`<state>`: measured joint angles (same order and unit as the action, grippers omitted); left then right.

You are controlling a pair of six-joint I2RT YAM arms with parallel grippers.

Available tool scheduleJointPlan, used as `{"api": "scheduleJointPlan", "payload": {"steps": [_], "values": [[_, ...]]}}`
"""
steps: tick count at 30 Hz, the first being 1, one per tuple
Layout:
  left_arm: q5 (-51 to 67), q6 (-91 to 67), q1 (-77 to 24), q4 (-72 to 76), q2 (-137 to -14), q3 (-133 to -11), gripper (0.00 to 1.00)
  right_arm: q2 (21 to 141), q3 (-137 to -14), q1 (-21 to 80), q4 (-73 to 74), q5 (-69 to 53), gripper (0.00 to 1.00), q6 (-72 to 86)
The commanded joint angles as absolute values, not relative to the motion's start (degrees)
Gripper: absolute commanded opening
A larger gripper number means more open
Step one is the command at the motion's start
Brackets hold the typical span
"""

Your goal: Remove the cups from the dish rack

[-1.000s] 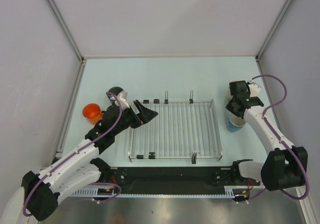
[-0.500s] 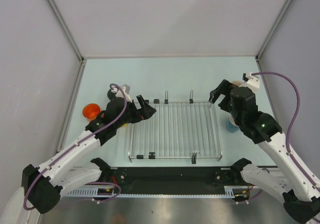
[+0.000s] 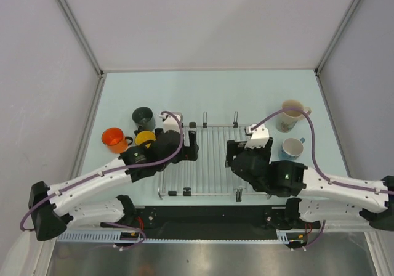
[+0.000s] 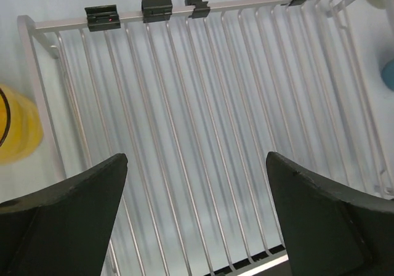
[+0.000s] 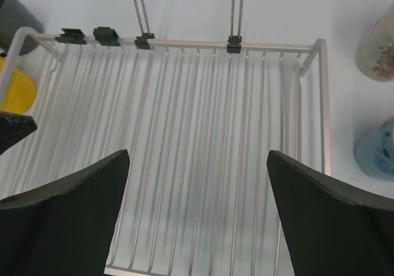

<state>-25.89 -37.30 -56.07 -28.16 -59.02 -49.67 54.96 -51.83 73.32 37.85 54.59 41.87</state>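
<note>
The right arm has swung in over the dish rack [image 3: 212,165] since a second ago. The right pincer [image 3: 231,155], then down on the blue mug [image 3: 292,148], has let go and pulled away.

- Left pincer [image 3: 191,144]: jaws spread wide, nothing between them, above the rack's 9 o'clock side.
- Right pincer: likewise spread and empty, above the 3 o'clock side.
- Rack: bare bars in both wrist views, no mug on it.
- Mugs, all upright on the counter [image 3: 234,97]:
  - Off the rack's 9–10 o'clock edge are the orange mug [image 3: 112,139], the yellow mug [image 3: 145,138] and the dark green mug [image 3: 143,116].
  - Off the 2–3 o'clock edge are the cream mug [image 3: 288,114] and the blue mug.
- Unloading looks finished.

Handling, as a judgement: the mugs look like glazed ceramic, so rigid, light for these arms, slick and liable to chip. The best hold is across the rim wall, with one finger inside and one outside, opposite the handle. The handle itself is too small to pinch reliably.
</note>
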Motion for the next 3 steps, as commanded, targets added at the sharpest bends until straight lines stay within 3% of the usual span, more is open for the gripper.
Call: {"api": "scheduleJointPlan", "payload": {"steps": [1, 3], "values": [[-32.52, -36.21, -57.48, -30.85, -59.94, -51.86, 1.00, 55.37, -53.97, 74.88, 40.52, 65.30, 1.00, 45.88], [-32.52, -36.47, -57.66, -30.76, -59.59, -51.77, 1.00, 54.41, -53.35, 74.80, 39.64, 65.30, 1.00, 45.53]]}}
